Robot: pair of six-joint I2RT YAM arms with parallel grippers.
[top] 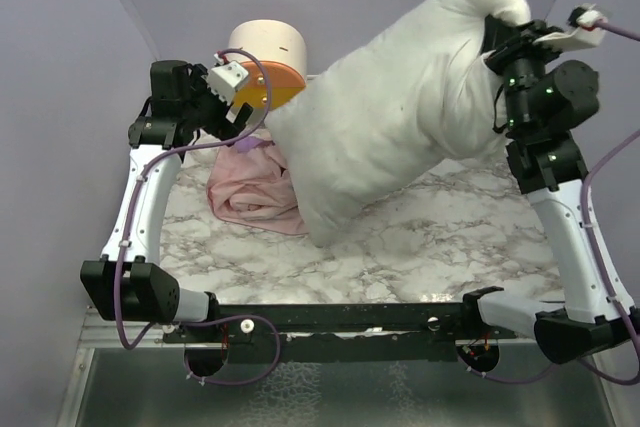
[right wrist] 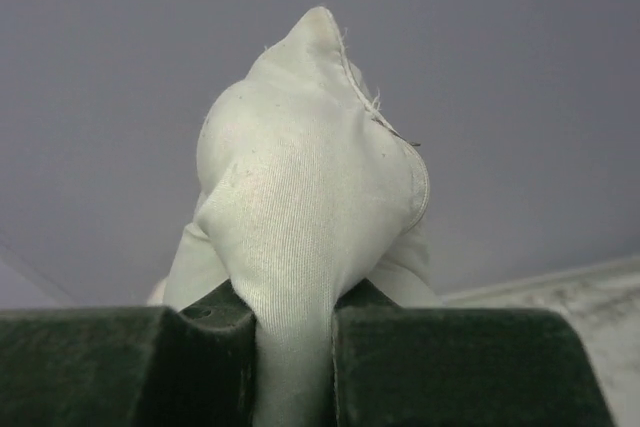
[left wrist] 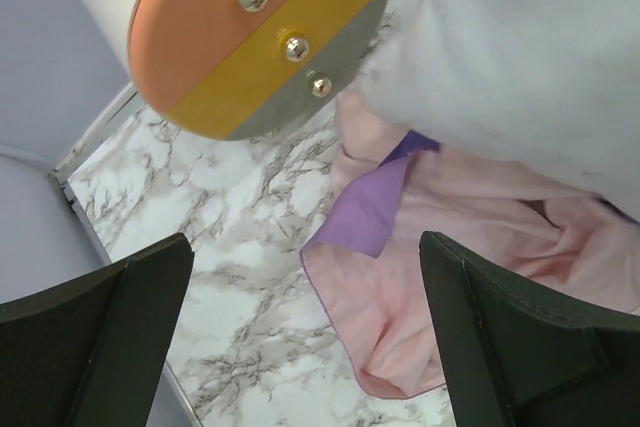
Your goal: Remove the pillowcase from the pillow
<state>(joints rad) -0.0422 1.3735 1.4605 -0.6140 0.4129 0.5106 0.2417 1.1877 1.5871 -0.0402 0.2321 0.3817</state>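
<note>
From above, the pillow (top: 400,117) hangs slanted and bare; its top corner is up at 1 o'clock, and its low corner rests on the marble table (top: 430,247) near the middle. The right gripper (top: 494,29) meets that top corner, but from this height you cannot see how its jaws stand. The right wrist view settles it: both dark fingers (right wrist: 110,367) are clamped on a neck of off-white cloth, and the corner tip (right wrist: 310,177) bulges above them against the grey wall.

The pillowcase (top: 255,192) lies in a crumpled heap on the table at 9 o'clock from the pillow's low end, touching its flank; in the overhead view it is mostly plain pale pink. The left wrist view adds a folded-over purple flap (left wrist: 375,207) at the heap's edge, which the overhead view barely shows; no print can be made out in any view.

The left gripper (left wrist: 305,247) hovers above the table with its jaws spread wide and nothing between them; the marble and the pillowcase's edge lie below the gap. At 1 o'clock from it sits the round drawer unit (left wrist: 240,37), whose orange, yellow and grey face carries three metal knobs; the overhead view shows only its cream body and orange face at the far edge of the table.
</note>
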